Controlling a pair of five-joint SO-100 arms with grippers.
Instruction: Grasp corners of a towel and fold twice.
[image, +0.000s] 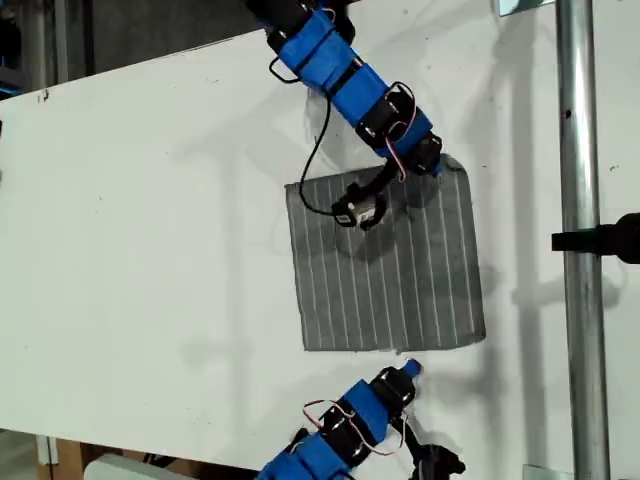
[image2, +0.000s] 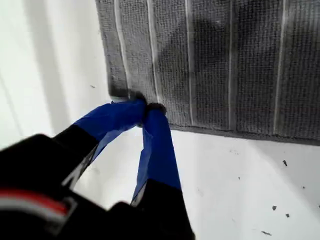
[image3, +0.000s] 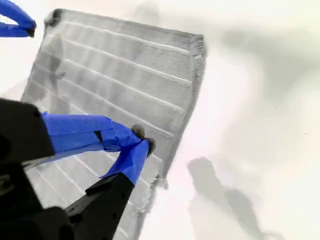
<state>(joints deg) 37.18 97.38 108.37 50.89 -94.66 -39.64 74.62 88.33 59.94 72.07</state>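
The towel (image: 390, 270) lies flat on the white surface (image: 150, 250), a little to the exterior view's right of centre, with its stripes running from the far edge to the near edge.

My second gripper (image: 410, 370) sits at about the middle of the near edge. Its jaws are closed on nothing, so it is not at a corner yet. It should move along that edge to the near corner (image: 478, 338) on the exterior view's right, open, and pinch only the tip.

Further right, my first gripper (image2: 147, 106) is down at the far corner (image2: 116, 87) with its jaws together. I think cloth is pinched there, though the blur leaves some doubt.

For a clean fold, both grippers should lift together, stay level, and carry that side across onto the opposite edge.
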